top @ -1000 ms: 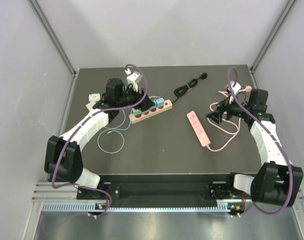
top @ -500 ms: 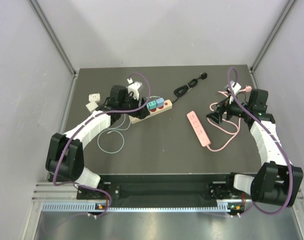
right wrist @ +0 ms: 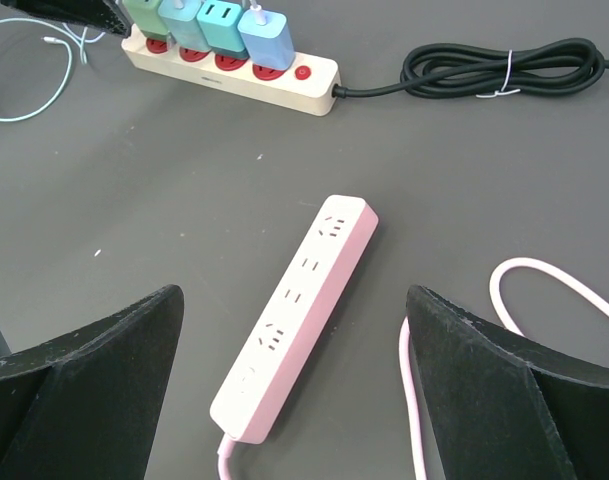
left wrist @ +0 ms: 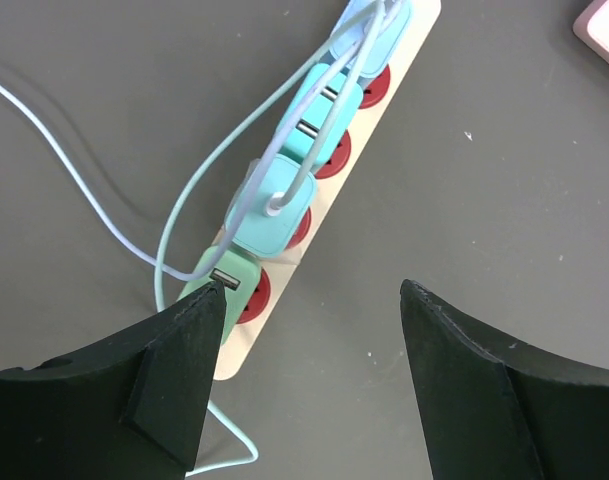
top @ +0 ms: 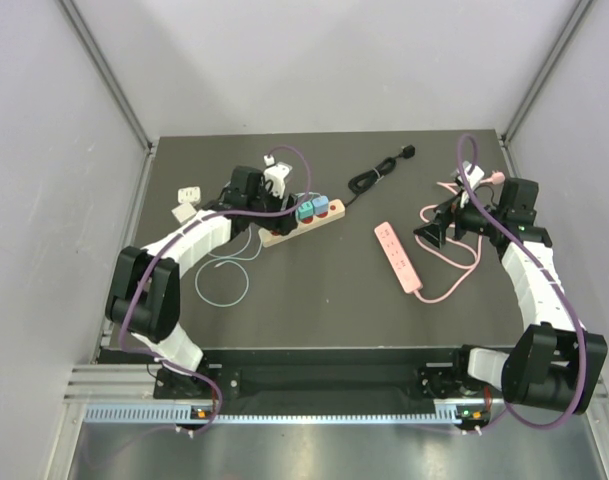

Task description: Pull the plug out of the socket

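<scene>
Far left in the top view, a white adapter (top: pixel 190 192) is lying on the table (top: pixel 314 320) with a second one just beside it. The left arm is reaching over the near end of the beige power strip (top: pixel 306 224). From above, the wrist is covering the fingers, so there you probably can't judge the gap.

The left wrist view is giving you what the top view hides. The left gripper (left wrist: pixel 314 290) is standing wide open with nothing clamped between its fingers (left wrist: pixel 174 370). The strip's end is lying in the gap.

The green plug (left wrist: pixel 224 280) is sitting in the end socket. It is right at the tip of the picture-left finger, touching it or just beside it, and well apart from the other finger. Up the strip, two teal plugs (left wrist: pixel 272 208) and a blue plug (left wrist: pixel 369 40) are sitting in the next sockets.

Further right, a coiled black cord (top: pixel 374 176) is running off the strip's far end.

The right wrist view is showing you the pink power strip (right wrist: pixel 296 315) face up, and its pink cable (right wrist: pixel 544 285) looping at the right. The right gripper (right wrist: pixel 294 295) is hanging above it, fingers spread wide and holding nothing.
</scene>
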{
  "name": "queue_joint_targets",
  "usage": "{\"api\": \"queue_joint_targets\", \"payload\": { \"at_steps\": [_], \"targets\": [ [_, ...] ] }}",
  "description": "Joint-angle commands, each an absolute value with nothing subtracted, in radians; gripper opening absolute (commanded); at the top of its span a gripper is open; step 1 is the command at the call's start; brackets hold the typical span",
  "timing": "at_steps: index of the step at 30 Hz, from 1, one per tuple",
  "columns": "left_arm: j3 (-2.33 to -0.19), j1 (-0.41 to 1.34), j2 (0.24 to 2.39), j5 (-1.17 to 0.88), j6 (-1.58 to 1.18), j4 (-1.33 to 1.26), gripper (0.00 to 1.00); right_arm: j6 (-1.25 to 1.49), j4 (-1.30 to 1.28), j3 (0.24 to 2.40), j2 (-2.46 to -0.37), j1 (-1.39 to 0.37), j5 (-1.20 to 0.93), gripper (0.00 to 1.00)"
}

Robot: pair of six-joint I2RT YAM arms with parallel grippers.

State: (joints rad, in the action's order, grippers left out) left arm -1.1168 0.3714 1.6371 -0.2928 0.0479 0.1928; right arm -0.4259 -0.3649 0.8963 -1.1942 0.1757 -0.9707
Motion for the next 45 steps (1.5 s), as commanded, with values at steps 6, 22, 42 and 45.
{"api": "queue_joint_targets", "payload": {
  "at_steps": [6,22,42,45],
  "targets": [
    [-1.158,0.367,1.631,-0.239,0.061,0.225,0.75,-0.449,-0.348,0.89,-1.186,0.192,-1.009,0.93],
    [-1.04,0.367,1.5,-0.219,-0.084,0.279,0.74,-0.446,-0.348,0.891,-1.186,0.196,-1.014,0.92],
    [-1.064,0.368,1.658,-0.129,-0.166,0.287,0.8,-0.443,-0.348,0.891,-1.187,0.202,-1.023,0.93],
    [-1.097,0.368,1.693,-0.086,-0.156,0.276,0.81,-0.445,-0.348,0.891,-1.186,0.202,-1.023,0.93]
  ]
}}
